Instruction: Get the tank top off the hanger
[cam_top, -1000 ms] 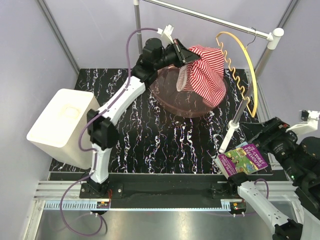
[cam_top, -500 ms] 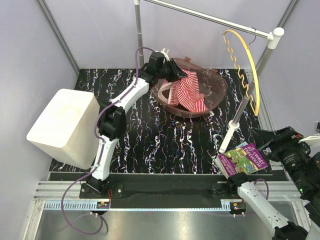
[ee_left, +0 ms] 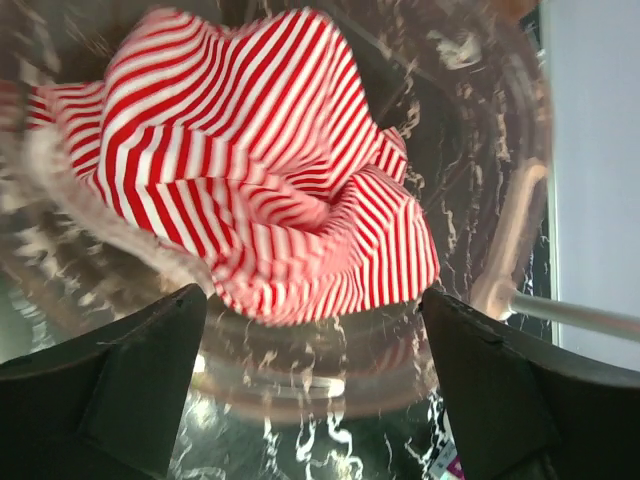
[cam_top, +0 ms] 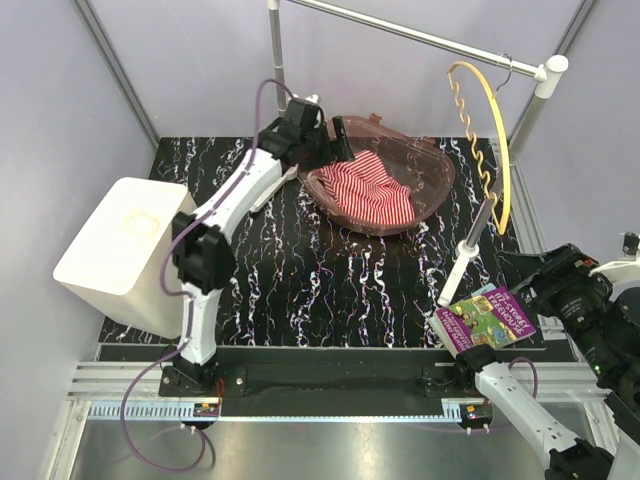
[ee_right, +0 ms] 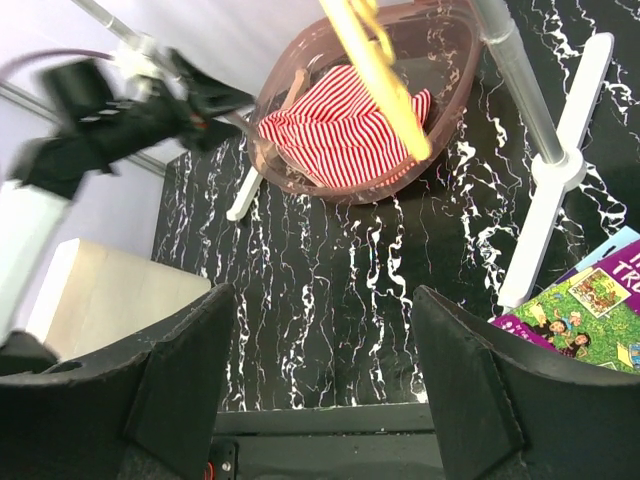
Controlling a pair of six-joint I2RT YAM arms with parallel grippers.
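Tank top (cam_top: 372, 190) lay crumpled inside a translucent brownish basin (cam_top: 440, 168) at the far side of the black marbled bench (cam_top: 300, 270), seen from the top camera. The hanger (cam_top: 498, 150) hung bare from the grey rail (cam_top: 420, 38) by its hook, to the right of the basin and apart from the garment. The left pincer (cam_top: 336, 148) hovered at the basin's far-left rim, close above the striped cloth. A cream box (cam_top: 125, 250) stood at the left and a picture book (cam_top: 487, 320) lay near the right arm.

From the left wrist, the two dark fingers (ee_left: 120, 370) stood spread wide at the lower corners with nothing between them — the striped cloth sat bunched beyond them on the basin floor, slightly blurred.

From the right wrist, the right pincer (ee_right: 318, 300) also had its fingers well apart, gripping nothing and touching nothing — it hung over the bench, well away from the basin. The yellow hanger crossed the top of that view in front of the basin, the tank top heaped in the basin behind it.
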